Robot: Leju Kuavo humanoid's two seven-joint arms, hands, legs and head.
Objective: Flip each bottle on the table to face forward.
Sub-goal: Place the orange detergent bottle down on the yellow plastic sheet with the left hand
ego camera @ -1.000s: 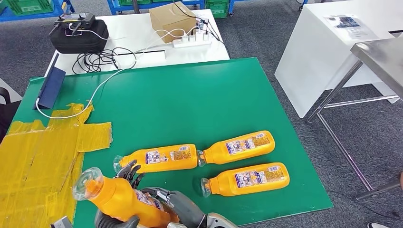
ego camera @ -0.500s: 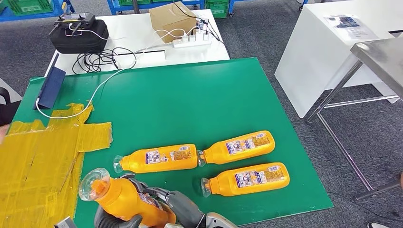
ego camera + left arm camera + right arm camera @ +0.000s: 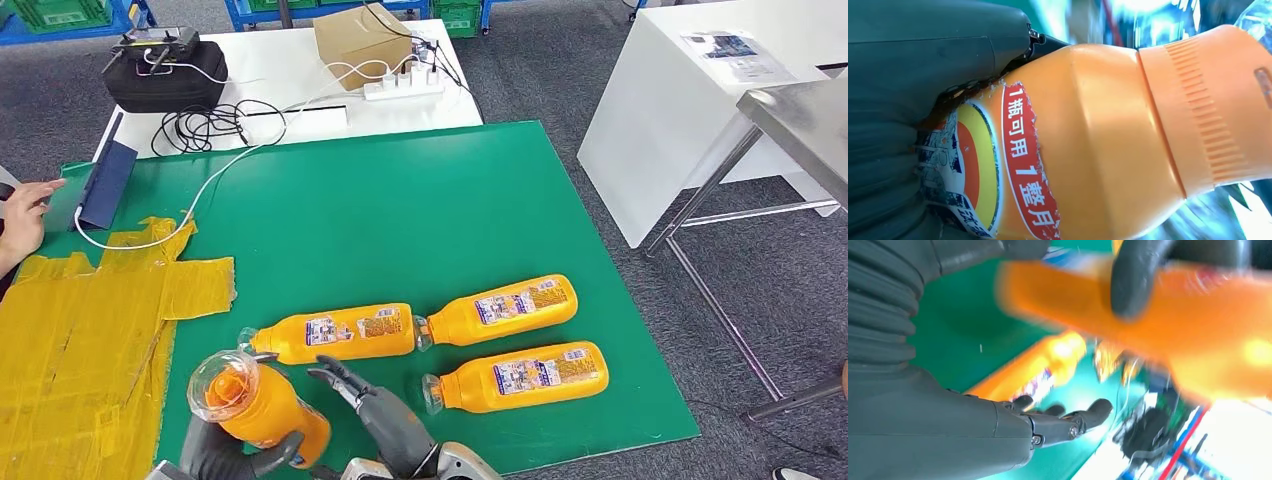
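In the head view my left hand (image 3: 232, 456) grips an orange bottle (image 3: 268, 408) by its lower body at the mat's near left. The bottle stands nearly upright, with its clear-capped top (image 3: 222, 384) toward the camera. The left wrist view shows the same bottle (image 3: 1098, 135) with its label against my left hand (image 3: 923, 80). My right hand (image 3: 375, 408) is just right of it, fingers spread and off the bottle. In the right wrist view the right hand (image 3: 1048, 426) holds nothing, and the blurred bottle (image 3: 1158, 335) lies beyond it. Three more orange bottles (image 3: 340, 333) (image 3: 500, 308) (image 3: 522, 376) lie on their sides on the green mat (image 3: 400, 210).
Yellow tape patches (image 3: 90, 330) cover the mat's left side. A blue folder (image 3: 105, 185) and a white cable (image 3: 215, 180) lie at the far left, where a person's hand (image 3: 22, 215) reaches in. Behind stands a white table (image 3: 300, 110) with a black bag, a power strip and a cardboard box.
My left hand has tipped the bottle up, its cap turning toward the camera. My right hand has let go of it and spread its fingers. A person's hand has come in at the left edge.
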